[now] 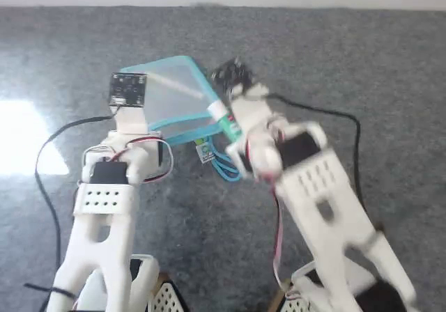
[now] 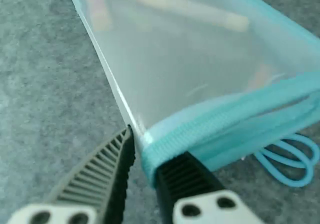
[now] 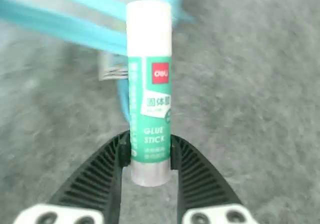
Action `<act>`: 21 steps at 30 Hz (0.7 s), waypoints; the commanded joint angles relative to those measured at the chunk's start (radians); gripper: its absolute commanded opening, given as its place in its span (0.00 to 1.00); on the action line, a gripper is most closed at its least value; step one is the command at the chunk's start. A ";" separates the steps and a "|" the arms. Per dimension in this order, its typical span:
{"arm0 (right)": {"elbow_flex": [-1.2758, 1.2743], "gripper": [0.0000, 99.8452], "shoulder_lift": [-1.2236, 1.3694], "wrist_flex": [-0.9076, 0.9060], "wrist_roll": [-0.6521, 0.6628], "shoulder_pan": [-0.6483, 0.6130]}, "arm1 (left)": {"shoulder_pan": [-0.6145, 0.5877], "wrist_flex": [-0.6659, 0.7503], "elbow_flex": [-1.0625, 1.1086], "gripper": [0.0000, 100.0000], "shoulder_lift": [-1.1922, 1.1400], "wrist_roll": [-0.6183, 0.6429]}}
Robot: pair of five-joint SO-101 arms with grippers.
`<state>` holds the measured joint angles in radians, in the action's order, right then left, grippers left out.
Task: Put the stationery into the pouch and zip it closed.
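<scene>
A translucent pouch [image 1: 167, 92] with a light-blue zipper edge lies on the grey table [image 1: 348, 61], with pens faintly visible inside it [image 2: 180, 6]. My left gripper [image 2: 142, 156] is shut on the pouch's zipper corner [image 2: 165, 144]; in the high view it sits at the pouch's near left edge [image 1: 139, 124]. My right gripper [image 3: 146, 151] is shut on a green and white glue stick [image 3: 149, 84], held with its white cap toward the pouch's zipper side [image 1: 221, 117].
A blue cord loop [image 1: 226, 167] and a small tag [image 1: 204, 150] trail from the pouch toward the arms. Black cables [image 1: 327, 113] run over the table on both sides. Open grey surface extends right of the pouch.
</scene>
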<state>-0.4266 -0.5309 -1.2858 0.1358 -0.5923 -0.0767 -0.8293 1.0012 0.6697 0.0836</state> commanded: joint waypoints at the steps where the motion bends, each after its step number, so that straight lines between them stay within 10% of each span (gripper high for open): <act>1: -0.094 0.01 -0.194 0.016 0.000 -0.104 | 0.063 0.008 -0.001 0.01 0.014 0.026; 21: 0.193 0.01 0.321 0.097 -0.008 -0.139 | 0.069 0.005 0.001 0.01 0.014 0.023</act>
<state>-0.3575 -0.2409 -1.2091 0.1358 -0.7304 -0.0292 -0.8293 1.0012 0.6697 0.0974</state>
